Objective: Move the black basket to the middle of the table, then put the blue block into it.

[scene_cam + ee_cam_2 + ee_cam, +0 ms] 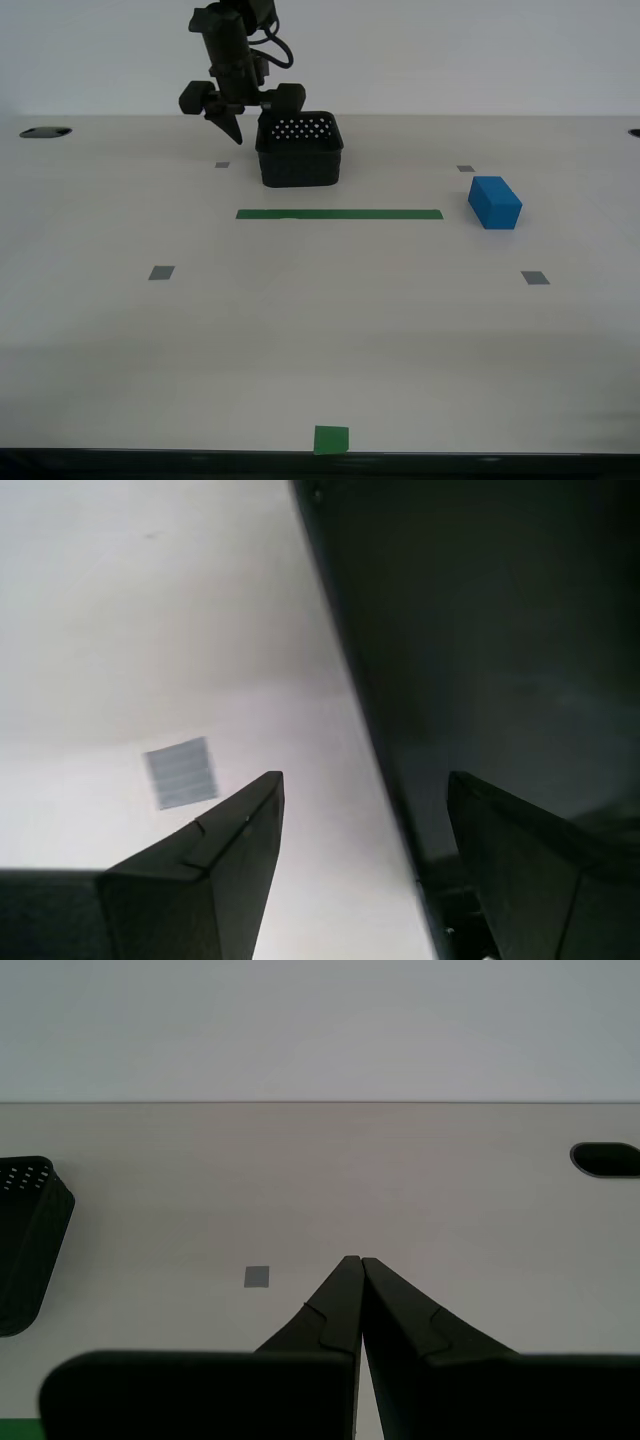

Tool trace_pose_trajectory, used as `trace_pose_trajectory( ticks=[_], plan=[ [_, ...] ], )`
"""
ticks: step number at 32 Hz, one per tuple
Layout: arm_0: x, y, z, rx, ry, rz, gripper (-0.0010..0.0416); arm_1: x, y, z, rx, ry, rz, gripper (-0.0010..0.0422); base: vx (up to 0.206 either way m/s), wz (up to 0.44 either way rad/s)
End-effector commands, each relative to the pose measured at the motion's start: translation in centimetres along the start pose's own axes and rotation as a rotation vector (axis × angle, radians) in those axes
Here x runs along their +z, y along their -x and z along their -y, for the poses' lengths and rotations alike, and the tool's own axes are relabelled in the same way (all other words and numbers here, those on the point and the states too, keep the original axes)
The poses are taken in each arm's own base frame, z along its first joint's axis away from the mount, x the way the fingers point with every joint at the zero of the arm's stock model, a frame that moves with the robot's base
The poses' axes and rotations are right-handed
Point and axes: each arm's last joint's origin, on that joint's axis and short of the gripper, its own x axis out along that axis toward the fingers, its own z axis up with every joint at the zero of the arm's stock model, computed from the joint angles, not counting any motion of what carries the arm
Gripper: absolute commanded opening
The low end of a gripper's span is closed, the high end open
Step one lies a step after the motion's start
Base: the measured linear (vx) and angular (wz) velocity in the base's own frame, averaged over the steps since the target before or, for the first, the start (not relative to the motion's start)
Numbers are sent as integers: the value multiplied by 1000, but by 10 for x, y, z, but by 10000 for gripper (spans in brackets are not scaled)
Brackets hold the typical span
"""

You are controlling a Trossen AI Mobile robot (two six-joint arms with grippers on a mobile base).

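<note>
Plain pale wall behind the table (pixel 90 330). Exterior view: black basket (pixel 300 152) near far edge, blue block (pixel 495 202) well apart toward the right edge.

Second wrist view: my second gripper (pixel 365 810) spread, straddling the basket wall; shallow bite could tip it.

First wrist view: my first gripper (pixel 360 1265) pressed together, empty.

Bright, even light floods the exterior view, and the table (pixel 300 330) reads pale and clean, with no glare. The blue block (pixel 495 202) stays crisp, a faint soft shadow at its base. In the second wrist view, the black basket (pixel 500 650) beside my second gripper (pixel 365 790) is a dark, blurred mass, detail lost; a soft shade falls along its wall. My first gripper (pixel 355 1262) looks sharp against an evenly lit tabletop, and the far edge stays sharp too.
</note>
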Motion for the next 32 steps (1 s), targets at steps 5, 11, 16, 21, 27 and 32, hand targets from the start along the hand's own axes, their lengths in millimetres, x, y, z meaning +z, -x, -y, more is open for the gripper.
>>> trace_pose_trajectory(
  ticks=[5, 11, 16, 21, 27, 32],
  plan=[
    [0, 0, 0, 0, 0, 2, 0, -5, -5, 8, -21, 10, 2, 200, 0, 0],
    [0, 0, 0, 0, 0, 2, 0, -6, -6, 16, -29, 15, 12, 117, 0, 0],
    [0, 0, 0, 0, 0, 1, 0, -8, -10, 17, -34, 0, 23, 0, 0, 0],
    [0, 0, 0, 0, 0, 2, 0, -16, -18, 15, -29, -6, 2, -2, 0, 0],
    [0, 0, 0, 0, 0, 2, 0, -15, 3, 20, -67, -20, -25, -2, 0, 0],
    [0, 0, 0, -1, -1, 2, 0, -15, 40, 24, -134, -46, -58, -2, 0, 0]
  ],
)
